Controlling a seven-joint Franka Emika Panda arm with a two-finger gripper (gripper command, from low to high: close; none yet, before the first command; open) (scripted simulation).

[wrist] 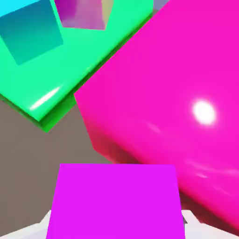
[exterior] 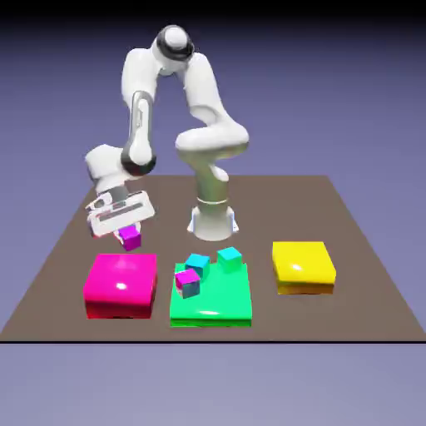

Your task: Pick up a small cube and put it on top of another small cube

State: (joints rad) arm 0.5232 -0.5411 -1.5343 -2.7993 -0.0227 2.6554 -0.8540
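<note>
Exterior view looks down across the table [exterior: 358, 250]; hand view hovers close over it.

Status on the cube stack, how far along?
Done: the gripper has the small magenta-purple cube grasped and lifted off the table; it fills the hand view's bottom. In hand: carrying it behind the flat magenta block. Left: setting it on a small cube on the green block.

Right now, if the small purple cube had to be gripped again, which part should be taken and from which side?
The two opposite flat side faces, coming straight down from above. The small purple cube is tiny and square, so only parallel faces give a firm pinch. The gripper appears to hold it that way now, lifted behind the flat magenta block. In the hand view the cube sits level between the fingertips.
</note>
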